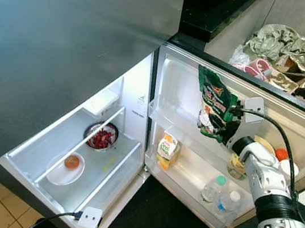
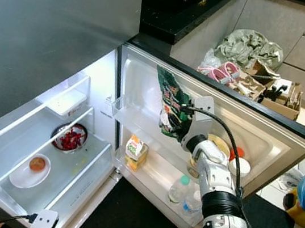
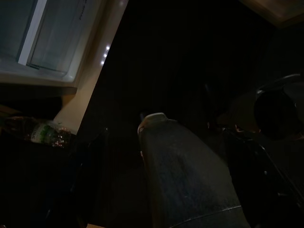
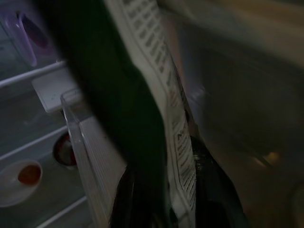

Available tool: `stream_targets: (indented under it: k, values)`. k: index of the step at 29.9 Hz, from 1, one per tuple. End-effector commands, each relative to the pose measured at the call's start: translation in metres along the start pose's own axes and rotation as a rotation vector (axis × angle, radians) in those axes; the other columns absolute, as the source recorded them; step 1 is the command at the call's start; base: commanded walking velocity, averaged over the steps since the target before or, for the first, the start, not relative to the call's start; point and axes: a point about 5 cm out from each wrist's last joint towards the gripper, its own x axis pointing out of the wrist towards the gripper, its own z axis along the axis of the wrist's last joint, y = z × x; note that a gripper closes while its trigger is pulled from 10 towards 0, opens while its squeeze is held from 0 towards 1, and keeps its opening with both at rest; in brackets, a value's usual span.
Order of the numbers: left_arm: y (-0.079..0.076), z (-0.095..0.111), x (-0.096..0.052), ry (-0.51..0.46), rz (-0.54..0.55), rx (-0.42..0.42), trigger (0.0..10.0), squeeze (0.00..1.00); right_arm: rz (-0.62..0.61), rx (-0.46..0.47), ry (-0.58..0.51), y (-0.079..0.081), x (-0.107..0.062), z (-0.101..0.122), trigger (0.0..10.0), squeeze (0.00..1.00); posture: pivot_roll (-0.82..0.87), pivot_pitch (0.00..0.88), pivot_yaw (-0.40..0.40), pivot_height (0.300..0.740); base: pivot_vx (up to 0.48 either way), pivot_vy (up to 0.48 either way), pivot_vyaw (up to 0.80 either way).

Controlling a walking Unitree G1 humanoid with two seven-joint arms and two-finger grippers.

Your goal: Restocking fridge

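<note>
My right gripper (image 1: 222, 131) is shut on the lower end of a green snack bag (image 1: 213, 102), held upright over the upper shelf (image 1: 166, 116) of the open fridge door (image 1: 288, 126). In the right wrist view the green snack bag (image 4: 142, 109) stands between the two black fingers (image 4: 124, 199). On the door's lower shelf stand a small juice carton (image 1: 167, 150) and two water bottles (image 1: 214, 188). Inside the fridge a bowl of red food (image 1: 101, 137) and a white plate with an orange item (image 1: 65, 168) rest on the glass shelf. My left arm hangs idle in the dark.
The steel upper door (image 1: 66, 38) fills the left. A black counter (image 1: 214, 11) lies beyond the door, with a crumpled bag (image 1: 280, 44) and boxes on the floor past it. A dark mat (image 1: 164, 225) lies before the fridge. My left wrist's white camera mount and cable (image 1: 87, 222) sit at the bottom.
</note>
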Motion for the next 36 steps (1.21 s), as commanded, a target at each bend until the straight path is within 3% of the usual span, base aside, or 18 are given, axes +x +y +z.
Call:
stream_targets:
  k: [1,8,10,11,12,13,14,15,20,27,29,30,32,34,36]
  values:
    - [0.000,-0.009,-0.002,0.030,0.000,0.003,10.0,0.00,-0.014,-0.010,0.025,-0.003,-0.001,-0.001,10.0,1.00,-0.07,0.067,0.016,0.740,0.000,0.000,0.00]
    - [0.000,-0.010,-0.003,0.035,0.000,0.005,10.0,0.00,-0.073,-0.022,0.027,-0.009,-0.001,0.002,10.0,1.00,-0.07,0.070,0.017,0.740,0.000,0.000,0.00]
    - [0.000,-0.010,-0.002,0.035,0.000,0.006,10.0,0.00,-0.086,-0.021,-0.026,-0.011,-0.001,0.011,10.0,0.83,-0.07,0.070,0.017,0.740,0.000,0.000,0.00]
    - [0.000,-0.010,-0.002,0.035,0.000,0.006,10.0,0.00,-0.086,-0.021,-0.026,-0.011,-0.001,0.011,10.0,0.83,-0.07,0.070,0.017,0.740,0.000,0.000,0.00]
    - [0.000,-0.010,-0.002,0.035,0.000,0.006,10.0,0.00,-0.075,-0.010,-0.076,-0.010,-0.001,0.018,10.0,0.61,-0.07,0.070,0.017,0.740,0.000,0.000,0.00]
    - [0.000,-0.010,-0.002,0.035,0.000,0.006,10.0,0.00,-0.075,-0.010,-0.076,-0.010,-0.001,0.018,10.0,0.61,-0.07,0.070,0.017,0.740,0.000,0.000,0.00]
    - [0.000,-0.010,-0.002,0.034,-0.001,0.006,10.0,0.00,-0.041,0.008,-0.145,-0.007,-0.002,0.028,10.0,0.15,-0.07,0.070,0.017,0.740,0.000,0.000,0.00]
    - [0.000,-0.010,-0.002,0.034,-0.001,0.006,10.0,0.00,0.006,0.030,-0.211,-0.003,-0.004,0.038,10.0,0.00,-0.07,0.071,0.018,0.740,0.000,0.000,0.00]
    - [0.000,-0.010,-0.003,0.037,-0.001,0.006,10.0,0.00,0.099,0.071,-0.304,0.003,-0.009,0.051,10.0,0.00,-0.07,0.071,0.018,0.740,0.000,0.000,0.00]
    - [0.000,-0.013,-0.003,0.046,-0.001,0.003,10.0,0.00,0.275,0.066,-0.450,0.008,-0.029,0.071,10.0,0.00,-0.06,0.070,0.019,0.740,0.000,0.000,0.00]
    - [0.000,-0.014,-0.004,0.049,0.000,0.002,10.0,0.00,0.436,0.087,-0.515,0.018,-0.043,0.075,10.0,0.00,-0.06,0.070,0.019,0.740,0.000,0.000,0.00]
    - [0.000,-0.014,-0.004,0.049,0.000,0.002,10.0,0.00,0.436,0.087,-0.515,0.018,-0.043,0.075,10.0,0.00,-0.06,0.070,0.019,0.740,0.000,0.000,0.00]
    - [0.000,-0.015,-0.004,0.050,0.000,0.001,10.0,0.00,0.579,0.095,-0.510,0.028,-0.053,0.069,10.0,0.00,-0.06,0.070,0.018,0.740,0.000,0.000,0.00]
    - [0.000,-0.015,-0.004,0.051,0.000,0.001,10.0,0.00,0.640,0.096,-0.499,0.033,-0.058,0.065,10.0,0.00,-0.06,0.070,0.018,0.740,0.000,0.000,0.00]
    - [0.000,-0.015,-0.004,0.051,0.000,0.001,10.0,0.00,0.640,0.096,-0.499,0.033,-0.058,0.065,10.0,0.00,-0.06,0.070,0.018,0.740,0.000,0.000,0.00]
